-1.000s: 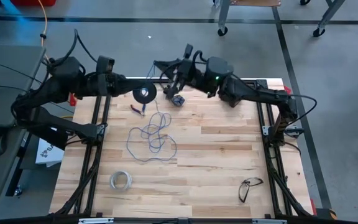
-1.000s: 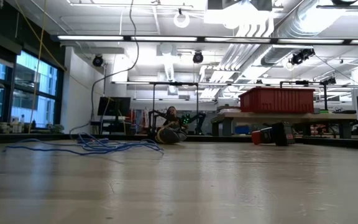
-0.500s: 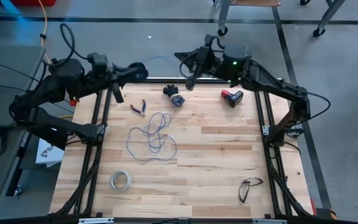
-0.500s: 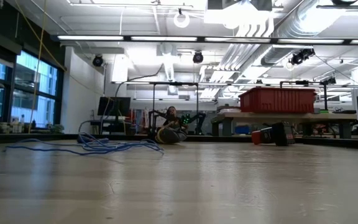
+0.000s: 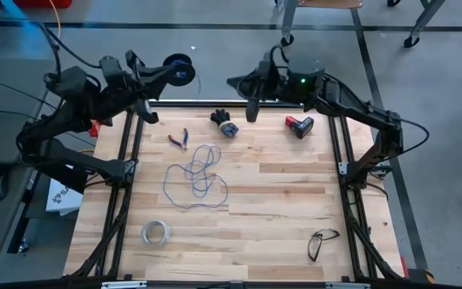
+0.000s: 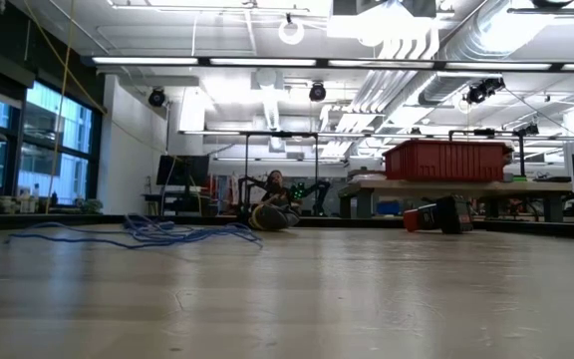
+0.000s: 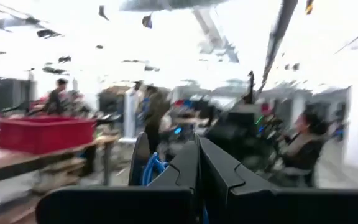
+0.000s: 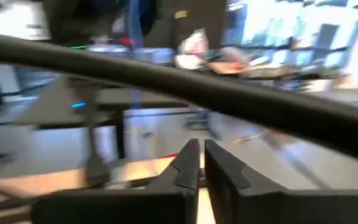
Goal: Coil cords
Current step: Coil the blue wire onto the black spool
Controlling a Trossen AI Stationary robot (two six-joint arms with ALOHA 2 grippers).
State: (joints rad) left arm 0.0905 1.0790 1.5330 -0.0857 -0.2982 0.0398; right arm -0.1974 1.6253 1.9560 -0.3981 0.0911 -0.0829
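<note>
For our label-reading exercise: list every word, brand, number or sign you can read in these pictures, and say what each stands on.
No text can be read in any view.
White sheet on the floor left of the table: dark marks, too small to read.
Red crate in the room behind: no legible label.
Red and black tool: no readable brand.
</note>
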